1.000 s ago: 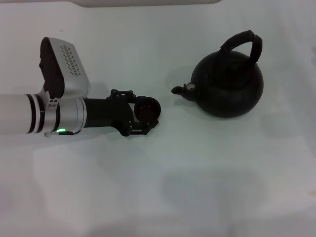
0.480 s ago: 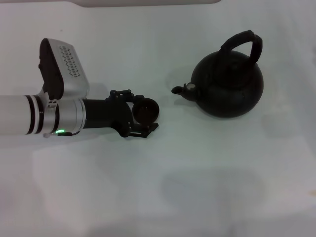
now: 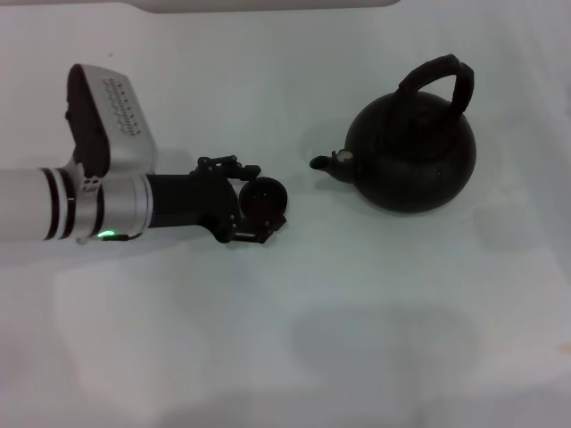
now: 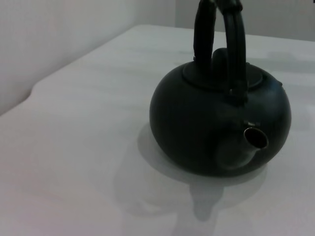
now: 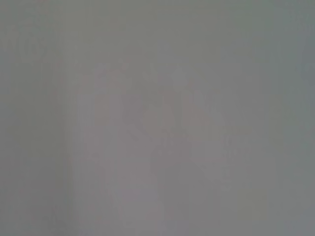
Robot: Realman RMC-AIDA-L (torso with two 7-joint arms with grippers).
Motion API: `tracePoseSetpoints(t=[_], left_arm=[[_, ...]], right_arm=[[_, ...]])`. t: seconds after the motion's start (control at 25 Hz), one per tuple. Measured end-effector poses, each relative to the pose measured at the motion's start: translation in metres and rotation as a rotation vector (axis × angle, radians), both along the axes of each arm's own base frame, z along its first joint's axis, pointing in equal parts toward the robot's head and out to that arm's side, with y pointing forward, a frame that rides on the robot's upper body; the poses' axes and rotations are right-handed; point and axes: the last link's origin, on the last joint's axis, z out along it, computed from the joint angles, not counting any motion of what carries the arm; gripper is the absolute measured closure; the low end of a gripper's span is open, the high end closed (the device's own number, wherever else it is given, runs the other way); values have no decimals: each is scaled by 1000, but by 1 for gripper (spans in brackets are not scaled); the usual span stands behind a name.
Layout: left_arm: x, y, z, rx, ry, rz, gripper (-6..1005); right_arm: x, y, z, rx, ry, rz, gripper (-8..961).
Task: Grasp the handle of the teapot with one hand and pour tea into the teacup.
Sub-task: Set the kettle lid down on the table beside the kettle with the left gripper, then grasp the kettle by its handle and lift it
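Head view: the teapot [image 3: 412, 153] stands upright on the white table [image 3: 357, 339], in the upper right of the frame. Its handle [image 3: 439, 78] arches over the lid and is ungrasped. The spout [image 3: 328, 162] points toward frame left, at the teacup [image 3: 263, 198], which lies left of centre, apart from the spout tip.

The left gripper [image 3: 254, 201] enters from the left edge on a silver-grey arm. Its fingers [image 3: 234, 167] sit on either side of the teacup, just beside or touching it; the jaws are open and do not clamp the cup.

Left wrist view: the teapot [image 4: 221, 123] fills the centre-right of the frame, spout [image 4: 255, 139] facing the camera, handle [image 4: 221, 44] rising out of frame.

Right wrist view: only a featureless grey field shows. The right gripper is not visible in any view.
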Motion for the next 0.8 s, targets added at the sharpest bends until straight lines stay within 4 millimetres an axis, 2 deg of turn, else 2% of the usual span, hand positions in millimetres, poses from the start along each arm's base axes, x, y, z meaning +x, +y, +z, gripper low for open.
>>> tracePoseSetpoints(t=[0.52, 0.8], left_arm=[[10, -12, 27, 74, -59, -109, 123], [19, -23, 46, 112, -202, -148, 124]], right_arm=[[1, 1, 1, 6, -3, -6, 176], [7, -4, 4, 6, -18, -28, 176]])
